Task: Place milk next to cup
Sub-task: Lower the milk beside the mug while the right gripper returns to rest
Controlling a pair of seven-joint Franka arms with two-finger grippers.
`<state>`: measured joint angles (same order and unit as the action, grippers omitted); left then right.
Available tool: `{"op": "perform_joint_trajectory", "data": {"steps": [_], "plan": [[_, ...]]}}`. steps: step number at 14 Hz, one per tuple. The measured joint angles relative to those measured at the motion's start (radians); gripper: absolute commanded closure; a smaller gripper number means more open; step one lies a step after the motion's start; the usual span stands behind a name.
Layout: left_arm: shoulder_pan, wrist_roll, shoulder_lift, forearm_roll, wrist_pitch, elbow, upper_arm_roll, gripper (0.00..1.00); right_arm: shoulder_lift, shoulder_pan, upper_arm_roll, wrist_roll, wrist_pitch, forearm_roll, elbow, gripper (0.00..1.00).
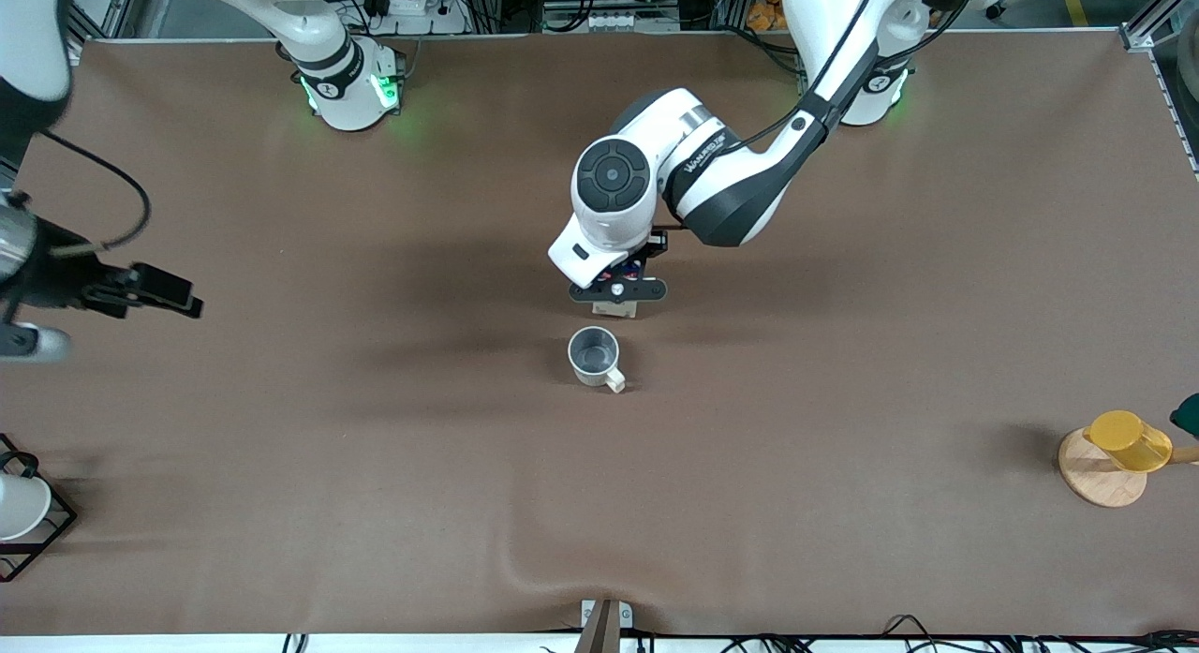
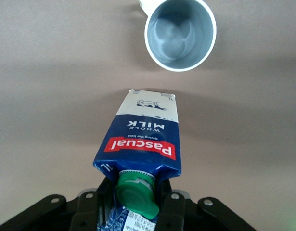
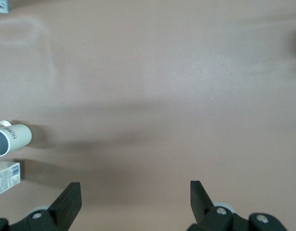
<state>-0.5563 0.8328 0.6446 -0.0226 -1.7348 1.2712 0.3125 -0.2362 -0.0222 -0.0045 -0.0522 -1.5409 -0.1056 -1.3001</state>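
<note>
1. Left pincer (image 1: 618,292) clamped tight on the gable top of the milk (image 2: 140,142), fingers (image 2: 169,211) pinching either side of the green cap; carton hanging base-down, slightly tilted.
2. Milk positioned just beside the cup (image 1: 594,356), on the side farther from the front camera, with a narrow strip of bare worktop (image 1: 843,400) showing between the two.
3. Carton base very low; impossible to tell from these views whether touching the worktop or a hair above it.
4. Cup upright in mid-worktop, apparently empty, grey inside, handle pointing toward the front camera.
5. Right pincer (image 3: 135,199) spread wide, gripping nothing, hovering over bare brown worktop at the right arm's end; right arm moving, well apart from the action.
6. Also present, all well apart from the cup: a yellow cup (image 1: 1129,440) hanging on a round-based wooden mug stand at the left arm's end, and a white cup in a black wire frame (image 1: 28,512) at the right arm's end.
7. Progress, by judgement: pick-up and carry finished, carton brought to its spot beside the cup.
8. Left to do, by judgement: settle the base flat, release the grip, lift clear without tipping the carton or nudging the cup.
</note>
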Motion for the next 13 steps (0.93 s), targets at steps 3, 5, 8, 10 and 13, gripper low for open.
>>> {"op": "perform_joint_trajectory", "data": {"steps": [3,5,8,10,13], "plan": [[0.000,0.000,0.015,0.000,-0.029,-0.009,-0.001,0.65,0.101,0.000,0.008,0.020,0.008,0.000,0.001,0.00],[0.000,0.000,0.025,0.000,-0.041,-0.010,-0.002,0.64,0.159,0.008,0.007,0.070,0.045,0.000,-0.003,0.00],[0.000,0.000,0.032,0.000,-0.054,-0.012,-0.003,0.44,0.173,0.038,0.012,0.170,0.053,0.000,-0.013,0.00],[0.002,0.000,0.033,0.000,-0.060,-0.012,-0.005,0.44,0.172,0.068,0.016,0.224,0.047,0.000,-0.031,0.00],[0.005,0.000,0.035,0.000,-0.062,-0.013,-0.006,0.00,0.169,0.093,0.019,0.256,0.039,0.001,-0.056,0.00]]}}
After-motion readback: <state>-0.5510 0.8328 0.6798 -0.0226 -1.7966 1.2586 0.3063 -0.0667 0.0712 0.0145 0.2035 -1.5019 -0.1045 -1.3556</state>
